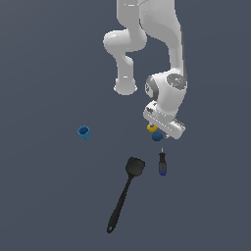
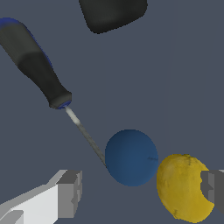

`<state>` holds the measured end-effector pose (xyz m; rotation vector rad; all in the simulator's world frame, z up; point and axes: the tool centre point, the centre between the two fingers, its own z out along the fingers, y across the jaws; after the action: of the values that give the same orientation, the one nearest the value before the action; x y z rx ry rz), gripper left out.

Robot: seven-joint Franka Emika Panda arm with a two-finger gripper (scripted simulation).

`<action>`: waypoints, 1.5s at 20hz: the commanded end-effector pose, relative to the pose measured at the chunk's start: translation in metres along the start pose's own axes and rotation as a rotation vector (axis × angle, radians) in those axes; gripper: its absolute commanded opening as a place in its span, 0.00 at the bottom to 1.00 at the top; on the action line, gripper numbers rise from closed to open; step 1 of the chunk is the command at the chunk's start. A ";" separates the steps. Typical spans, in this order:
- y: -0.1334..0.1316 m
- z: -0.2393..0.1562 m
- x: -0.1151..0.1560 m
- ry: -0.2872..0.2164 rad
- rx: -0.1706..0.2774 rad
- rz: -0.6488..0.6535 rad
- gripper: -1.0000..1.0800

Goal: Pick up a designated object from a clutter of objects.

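Note:
The designated object, a small dark blue ball (image 1: 157, 137) (image 2: 131, 157), lies on the dark floor just under my hand. A yellow ball (image 1: 151, 128) (image 2: 183, 188) sits right beside it, nearly touching. My gripper (image 1: 159, 131) (image 2: 142, 192) is open and low over the pair. In the wrist view one finger (image 2: 70, 194) stands clear of the blue ball, and the other finger (image 2: 214, 188) partly hides the yellow ball. Nothing is held. The screwdriver's metal tip reaches the blue ball's side.
A dark-handled screwdriver (image 1: 162, 164) (image 2: 35, 65) lies just past the balls. The long black spatula (image 1: 125, 193) (image 2: 113, 13) lies beyond it, toward the exterior view's bottom. A light blue cup (image 1: 84, 132) stands apart at the exterior view's left.

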<state>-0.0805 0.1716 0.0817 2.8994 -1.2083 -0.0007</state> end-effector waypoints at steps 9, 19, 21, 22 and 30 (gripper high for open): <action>0.001 0.021 0.000 0.000 0.000 0.001 0.96; 0.001 0.050 -0.001 0.000 0.001 0.003 0.96; 0.001 0.051 -0.001 0.000 0.001 0.003 0.00; 0.001 0.051 -0.001 0.000 0.001 0.003 0.00; 0.001 0.051 -0.001 0.000 0.001 0.003 0.00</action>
<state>-0.0699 0.1653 0.0411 2.8989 -1.2421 0.0328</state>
